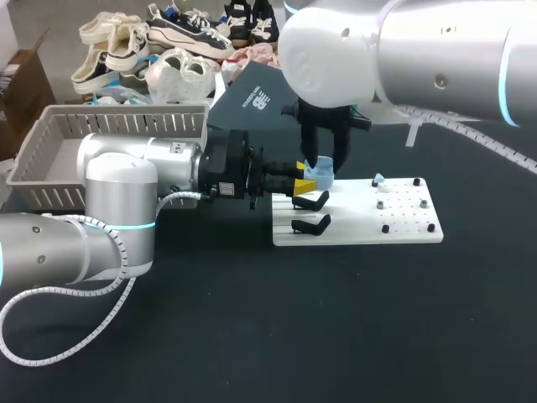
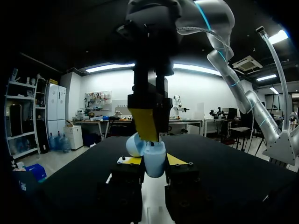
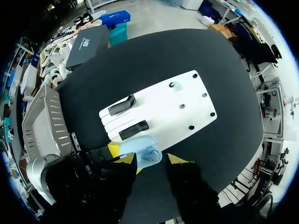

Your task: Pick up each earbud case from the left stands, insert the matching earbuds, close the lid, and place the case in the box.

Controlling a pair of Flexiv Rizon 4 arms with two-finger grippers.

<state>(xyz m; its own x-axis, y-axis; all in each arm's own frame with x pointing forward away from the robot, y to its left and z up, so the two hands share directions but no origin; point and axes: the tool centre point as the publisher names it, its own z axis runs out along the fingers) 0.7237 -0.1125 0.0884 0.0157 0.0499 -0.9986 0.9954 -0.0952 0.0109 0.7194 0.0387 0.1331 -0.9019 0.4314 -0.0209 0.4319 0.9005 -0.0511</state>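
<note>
A light blue earbud case with its lid up is held just above the white stand board, at the board's left end. My left gripper is shut on it from the left side; in the left wrist view the case sits between its yellow tips. My right gripper hangs straight over the case, its fingers apart on either side of it. In the right wrist view the open case lies between its tips with a gap on one side. A small light blue earbud rests on the board.
Two black stands on the board's left part hold nothing. Black pegs dot its right part. A grey basket stands at the back left, with a dark shoebox and shoes behind it.
</note>
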